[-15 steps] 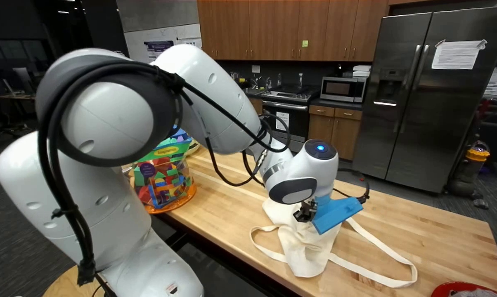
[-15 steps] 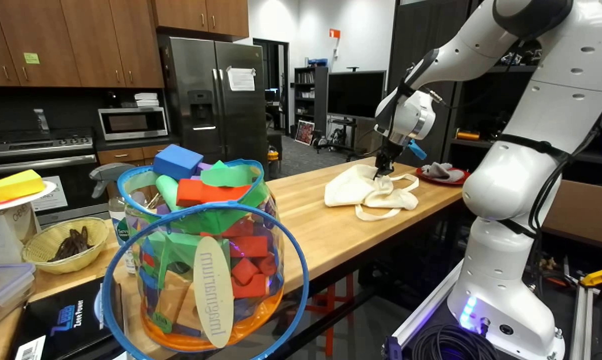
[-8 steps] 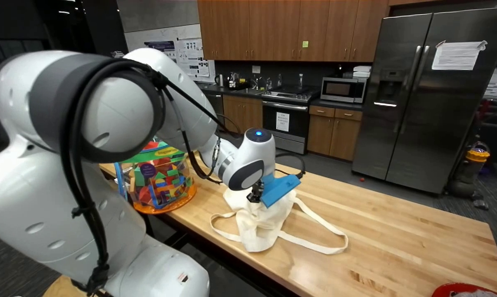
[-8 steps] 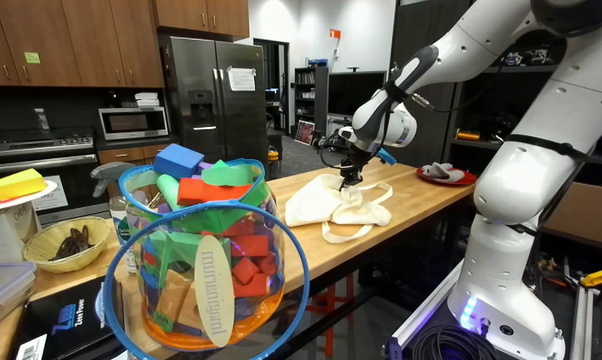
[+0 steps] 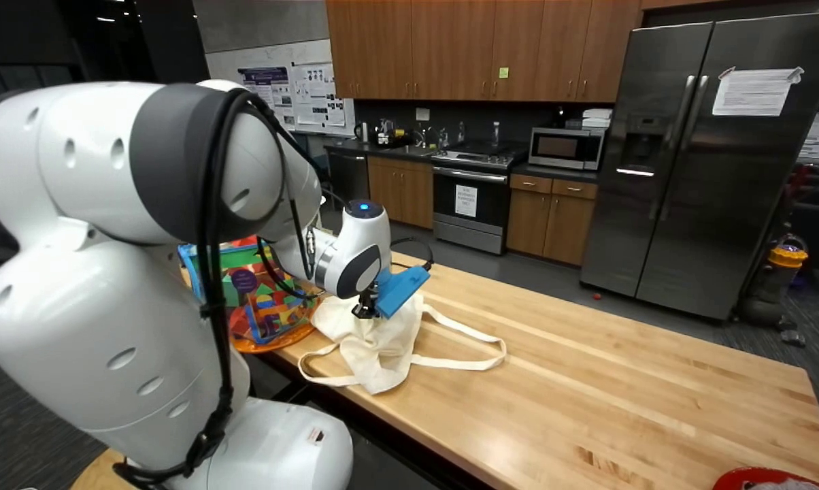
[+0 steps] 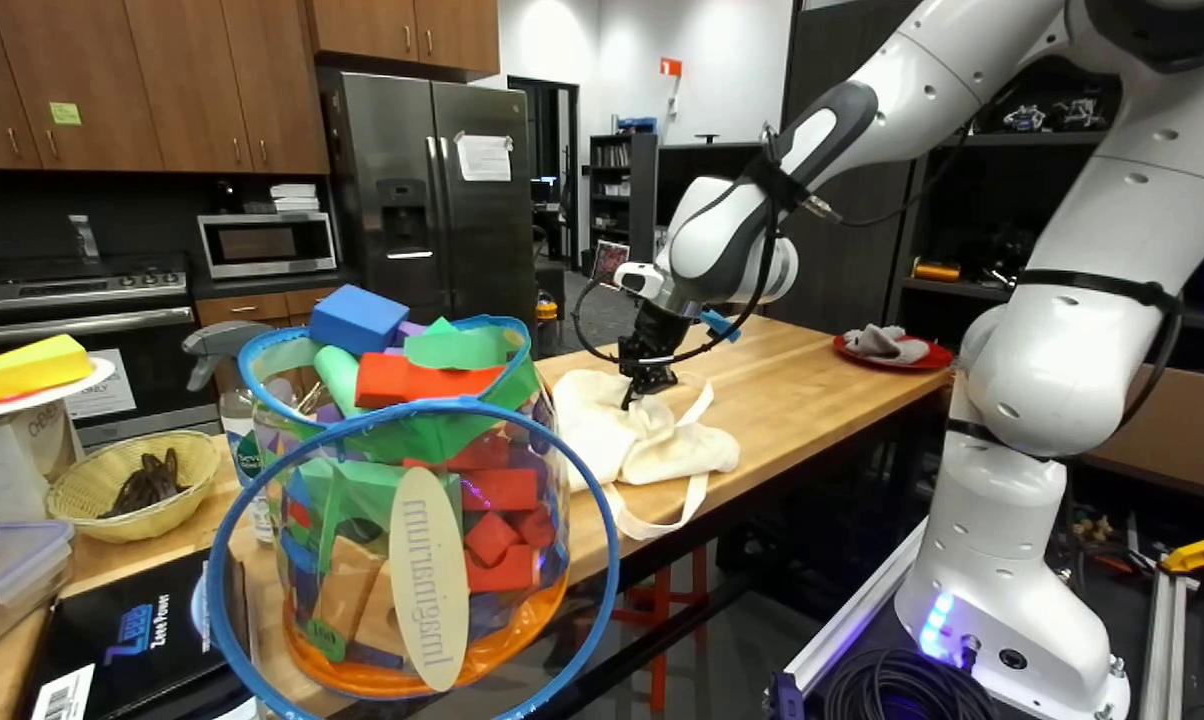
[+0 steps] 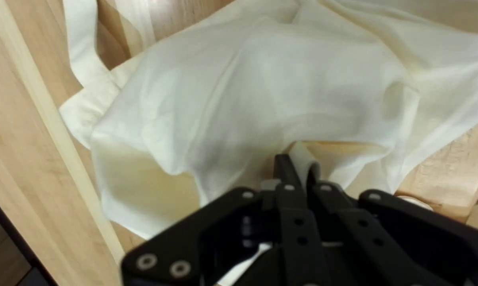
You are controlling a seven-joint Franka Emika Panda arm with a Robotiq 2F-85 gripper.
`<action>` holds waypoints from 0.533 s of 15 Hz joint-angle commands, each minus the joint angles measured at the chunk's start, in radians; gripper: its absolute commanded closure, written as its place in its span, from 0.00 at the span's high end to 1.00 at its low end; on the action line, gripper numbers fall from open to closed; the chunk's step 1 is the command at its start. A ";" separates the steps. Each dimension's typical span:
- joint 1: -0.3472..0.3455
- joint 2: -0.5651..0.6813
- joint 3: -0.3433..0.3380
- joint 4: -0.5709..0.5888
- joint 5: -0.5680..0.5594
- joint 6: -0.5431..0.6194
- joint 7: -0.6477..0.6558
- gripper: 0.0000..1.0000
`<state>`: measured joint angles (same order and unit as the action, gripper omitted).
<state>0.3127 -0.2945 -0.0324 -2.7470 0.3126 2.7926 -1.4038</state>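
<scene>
While the white arm (image 5: 96, 320) bends low over the wooden table (image 5: 620, 381), its black gripper (image 7: 299, 169) has a fold of the cream cloth bag (image 7: 263, 87) pinched between 2 fingers (image 7: 285, 169). From the wrist view, I see those fingers nearly pressed together, with just a thickness of fabric in the gap. The bag lies crumpled on the tabletop, close to the long edge on the robot's side, and its 2 straps (image 5: 464, 365) trail out in loose loops. A blue piece (image 5: 401, 289) juts from the wrist right above it.

Just beside the bag stands a see-through container (image 5: 244, 280) of coloured blocks (image 6: 357, 320); I can't tell whether the 2 touch. Red, green and blue blocks heap up over its top in an exterior view. At the table's other end sits a red plate (image 6: 922, 362) with a grey cloth (image 6: 884, 343) on it. Near the container I make out a yellow basket (image 6: 167, 518) with dark things (image 6: 147, 487) inside, a spray bottle (image 6: 217, 342) and a black box (image 6: 92, 640). Beyond the table are a microwave (image 5: 564, 148) and a steel fridge (image 5: 729, 184).
</scene>
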 commanded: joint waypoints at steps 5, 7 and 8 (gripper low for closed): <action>-0.088 0.036 -0.131 -0.032 -0.044 0.008 -0.046 0.01; -0.123 0.056 -0.169 -0.032 -0.042 0.009 -0.069 0.01; -0.134 0.064 -0.191 -0.031 -0.030 0.007 -0.093 0.01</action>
<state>0.2120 -0.2561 -0.1733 -2.7784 0.2790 2.7932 -1.4508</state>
